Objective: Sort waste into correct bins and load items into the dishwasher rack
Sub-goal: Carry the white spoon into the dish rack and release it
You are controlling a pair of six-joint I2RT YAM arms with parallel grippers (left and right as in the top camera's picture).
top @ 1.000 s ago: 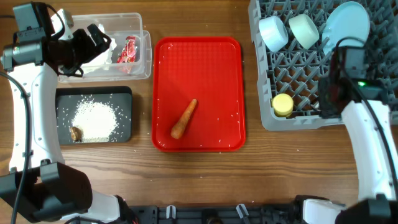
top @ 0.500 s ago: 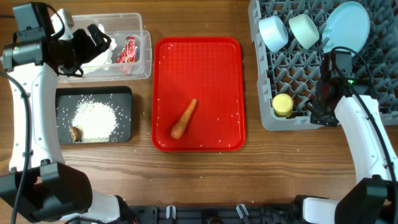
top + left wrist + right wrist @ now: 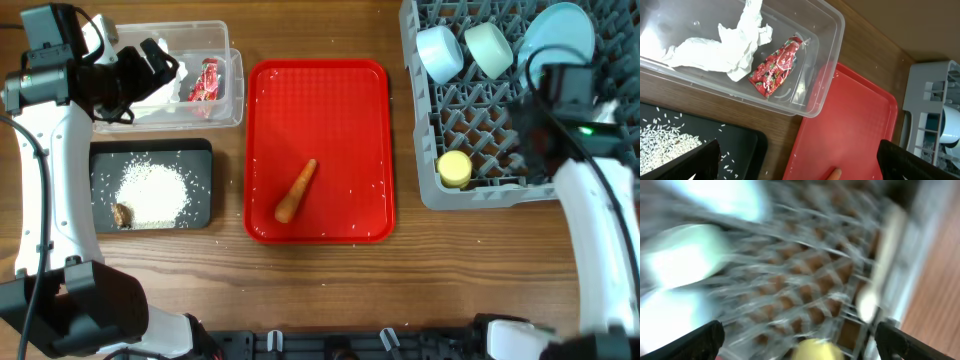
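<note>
Right fingers (image 3: 701, 340) are swung back over the dishwasher rack (image 3: 426, 190), spread. Orange carrot (image 3: 296, 190) is seen lying diagonally on the red tray (image 3: 340, 100), nearer the left fingers (image 3: 696, 165), likewise spread.

The wooden table (image 3: 320, 290) carries a red serving tray (image 3: 340, 110) at its middle. Left of that tray lie the clear tub (image 3: 233, 100) and the black tray (image 3: 200, 190), slightly apart. Right of it stands the grey rack (image 3: 470, 195), probably running past the frame edge.

Light is even and bright throughout. The large grey plastic grid crate (image 3: 805, 285) is smeared by motion blur; the left wrist view is sharp.
</note>
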